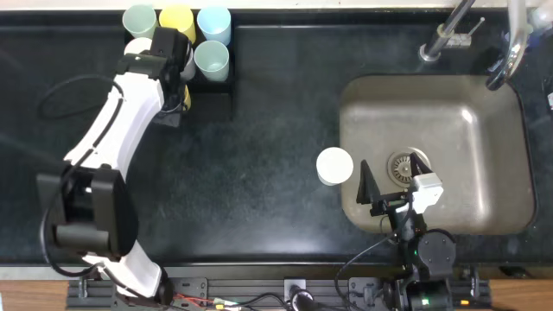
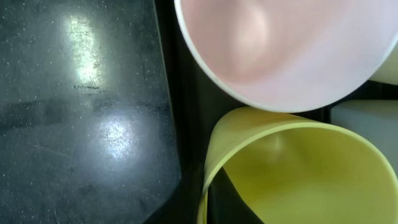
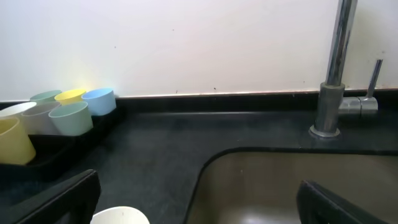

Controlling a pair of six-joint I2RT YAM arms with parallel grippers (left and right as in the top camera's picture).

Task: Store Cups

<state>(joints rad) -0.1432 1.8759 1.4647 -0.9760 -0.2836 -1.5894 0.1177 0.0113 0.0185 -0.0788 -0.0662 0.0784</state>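
Bench [image 1: 259,173]: black and speckled, with a steel sink [image 1: 484,121] set into its right part and a faucet [image 1: 445,34] behind the sink.
Tray [image 1: 216,97]: black, at the far left of the bench against the back edge; it holds the stored cups.
Back row of tray: pale green cup [image 1: 138,19], yellow cup [image 1: 177,19] and blue cup [image 1: 213,22], upright and side by side, rims touching or nearly so.
Next row: teal cup [image 1: 212,59], upright, just in front of the blue cup.
Left arm [image 1: 112,130]: reaches from the near left corner up to the tray, its wrist over the tray's left half.
Left gripper [image 1: 166,60]: above the tray; nearly closed.
Left wrist view: looks down into a pinkish-white cup [image 2: 280,43] and a second yellow cup [image 2: 298,168], rims close together, with the bench to one side.
White cup [image 1: 334,166]: upright on the bench just beside the sink's left rim, well apart from the tray.
Right arm [image 1: 423,250]: stands at the near edge, below the sink.
Right gripper [image 1: 373,194]: spread wide and holding nothing, over the sink's near left part, just beside the white cup.
Right wrist view: the white cup's rim sits low between the two spread fingers [image 3: 62,193]; the tray of cups is far off, the faucet stands upright against a pale wall [image 3: 186,43].
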